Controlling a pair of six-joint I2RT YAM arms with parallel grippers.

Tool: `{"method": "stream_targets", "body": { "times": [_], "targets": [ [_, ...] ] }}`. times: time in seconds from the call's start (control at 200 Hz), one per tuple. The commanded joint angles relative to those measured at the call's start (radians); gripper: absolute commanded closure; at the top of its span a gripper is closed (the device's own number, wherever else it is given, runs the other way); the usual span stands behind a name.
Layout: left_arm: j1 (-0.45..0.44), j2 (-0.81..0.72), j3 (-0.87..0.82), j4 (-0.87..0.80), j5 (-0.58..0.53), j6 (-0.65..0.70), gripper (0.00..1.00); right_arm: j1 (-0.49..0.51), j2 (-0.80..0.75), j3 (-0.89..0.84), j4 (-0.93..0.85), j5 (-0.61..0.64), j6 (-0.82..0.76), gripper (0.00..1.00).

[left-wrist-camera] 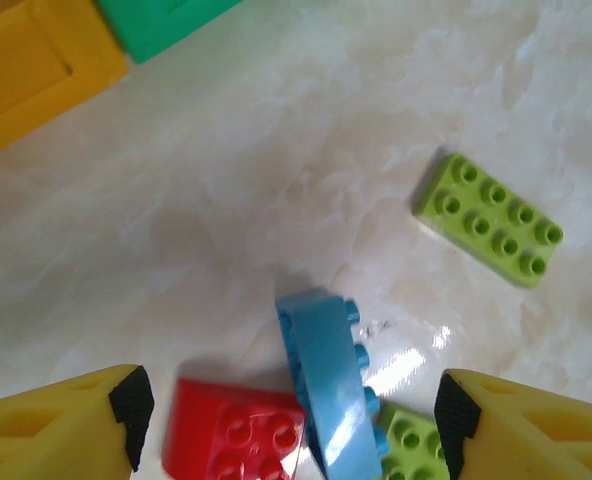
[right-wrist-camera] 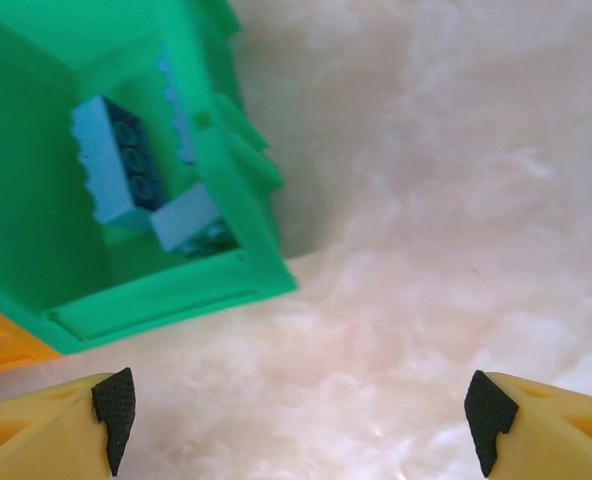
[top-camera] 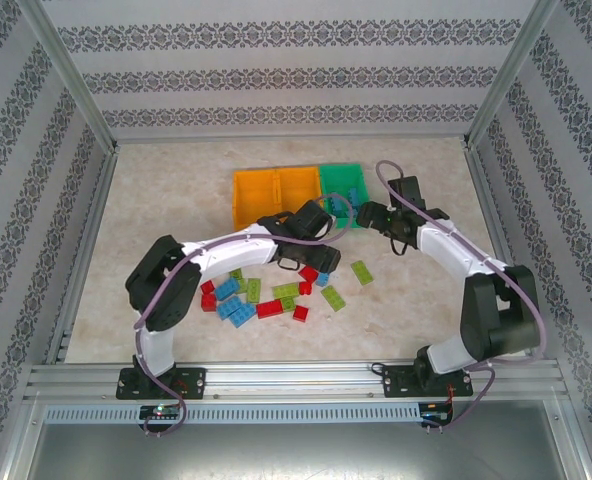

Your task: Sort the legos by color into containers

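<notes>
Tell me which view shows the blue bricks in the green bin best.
The right wrist view: it looks into the green bin from close by, so two blue bricks show clearly. The top view shows them as small blue specks in the bin. The left wrist view catches a corner of the bin.

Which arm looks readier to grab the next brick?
Left. The left gripper, open, hangs over a tipped blue brick; the right gripper, open and empty, is off by the green bin.
</notes>
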State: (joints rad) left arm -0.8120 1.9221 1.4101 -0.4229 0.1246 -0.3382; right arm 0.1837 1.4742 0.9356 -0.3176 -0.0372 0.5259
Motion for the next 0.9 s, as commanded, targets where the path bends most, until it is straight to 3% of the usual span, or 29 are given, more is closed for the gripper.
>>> {"method": "stream_targets", "body": {
  "times": [0.0, 0.375, 0.894],
  "targets": [
    [-0.012, 0.051, 0.066, -0.075, -0.002, 0.014, 0.25, -0.022, -0.071, -0.062, -0.001, 0.051, 0.022, 0.11],
    [-0.062, 0.17, 0.197, -0.186, -0.067, 0.039, 0.38, -0.102, -0.188, -0.195, -0.006, 0.071, 0.026, 0.08],
    [-0.092, 0.24, 0.275, -0.256, -0.086, 0.085, 0.44, -0.133, -0.233, -0.24, -0.012, 0.068, 0.028, 0.08]
  ]
}}
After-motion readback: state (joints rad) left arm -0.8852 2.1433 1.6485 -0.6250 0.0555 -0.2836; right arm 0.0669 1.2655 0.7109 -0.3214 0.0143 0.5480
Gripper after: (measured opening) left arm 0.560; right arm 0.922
